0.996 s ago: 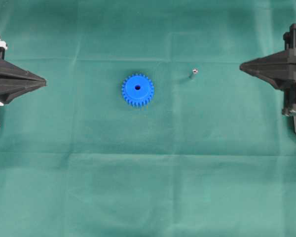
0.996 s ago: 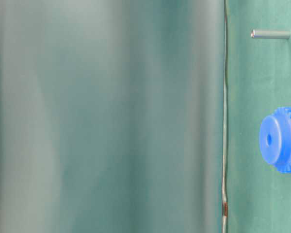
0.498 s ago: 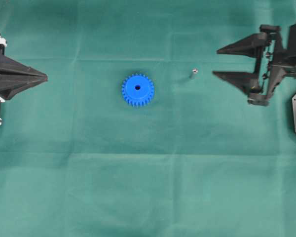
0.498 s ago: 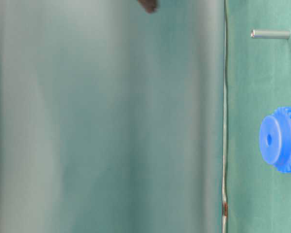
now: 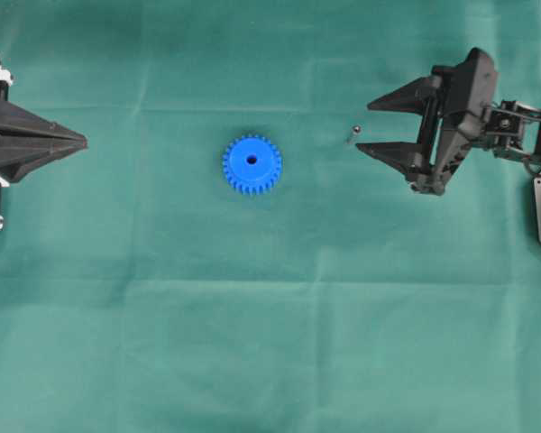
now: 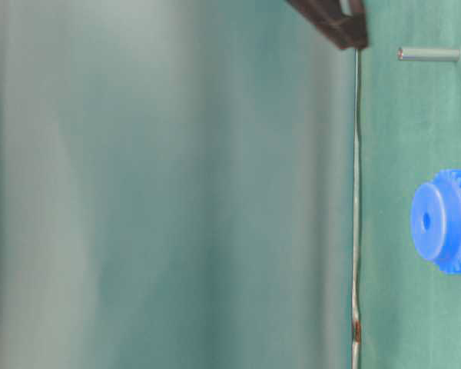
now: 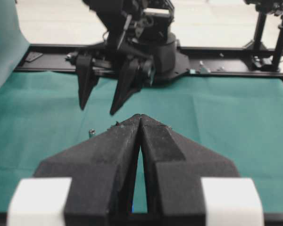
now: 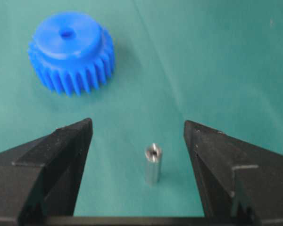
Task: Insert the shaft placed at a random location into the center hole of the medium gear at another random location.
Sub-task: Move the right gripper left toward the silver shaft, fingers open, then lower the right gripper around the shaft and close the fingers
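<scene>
Work surface: table covered by green cloth [image 5: 270,316], faint fold creases visible. Medium gear [image 5: 252,164] lies flat near centre, hub and center hole [image 5: 252,160] facing up. Shaft [image 5: 352,134] stands upright on the cloth to the gear's right, slightly farther back, well apart from it.

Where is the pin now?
In the overhead view the pin stands on the cloth right of the blue gear, just ahead of the open right gripper.
</scene>
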`<state>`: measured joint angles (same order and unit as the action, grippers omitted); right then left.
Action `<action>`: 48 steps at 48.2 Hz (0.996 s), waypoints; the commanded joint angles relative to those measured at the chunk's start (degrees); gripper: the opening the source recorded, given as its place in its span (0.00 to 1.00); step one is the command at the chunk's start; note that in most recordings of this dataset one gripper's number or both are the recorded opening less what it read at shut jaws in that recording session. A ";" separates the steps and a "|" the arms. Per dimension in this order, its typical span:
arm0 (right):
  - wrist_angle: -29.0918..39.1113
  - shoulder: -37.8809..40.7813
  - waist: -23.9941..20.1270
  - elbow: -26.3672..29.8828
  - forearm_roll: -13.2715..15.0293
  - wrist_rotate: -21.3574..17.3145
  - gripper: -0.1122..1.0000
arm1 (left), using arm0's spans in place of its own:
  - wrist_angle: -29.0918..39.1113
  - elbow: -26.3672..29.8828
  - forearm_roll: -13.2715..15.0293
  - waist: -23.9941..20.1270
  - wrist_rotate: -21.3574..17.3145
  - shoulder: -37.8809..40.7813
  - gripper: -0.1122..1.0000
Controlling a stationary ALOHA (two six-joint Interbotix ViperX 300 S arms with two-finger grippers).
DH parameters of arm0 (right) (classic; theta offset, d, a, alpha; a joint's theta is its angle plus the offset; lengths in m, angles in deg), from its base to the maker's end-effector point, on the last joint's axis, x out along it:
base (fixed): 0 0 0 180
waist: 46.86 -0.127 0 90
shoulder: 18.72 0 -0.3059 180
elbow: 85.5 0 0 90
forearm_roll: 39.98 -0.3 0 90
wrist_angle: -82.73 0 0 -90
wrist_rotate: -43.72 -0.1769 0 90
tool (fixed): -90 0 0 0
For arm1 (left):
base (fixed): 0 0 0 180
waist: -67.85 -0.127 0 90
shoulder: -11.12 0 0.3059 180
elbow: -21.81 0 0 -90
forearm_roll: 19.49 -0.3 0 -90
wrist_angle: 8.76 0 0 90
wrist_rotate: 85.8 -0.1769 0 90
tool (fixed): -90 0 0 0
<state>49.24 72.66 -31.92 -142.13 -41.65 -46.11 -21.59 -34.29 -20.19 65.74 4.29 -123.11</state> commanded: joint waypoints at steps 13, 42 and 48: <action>-5.27 7.73 0.97 2.20 -1.76 0.79 0.83 | -0.26 1.23 -0.09 -0.18 0.18 0.44 0.10; -5.54 9.49 1.23 2.90 -1.85 0.88 0.77 | 0.09 1.14 -0.09 -0.18 0.18 0.53 0.10; -5.36 9.49 1.23 2.99 -1.85 0.88 0.63 | 0.09 1.14 -0.18 -0.09 0.26 0.53 0.10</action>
<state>44.40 82.68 -30.95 -139.67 -43.32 -46.11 -21.15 -34.20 -20.19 65.74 4.37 -123.02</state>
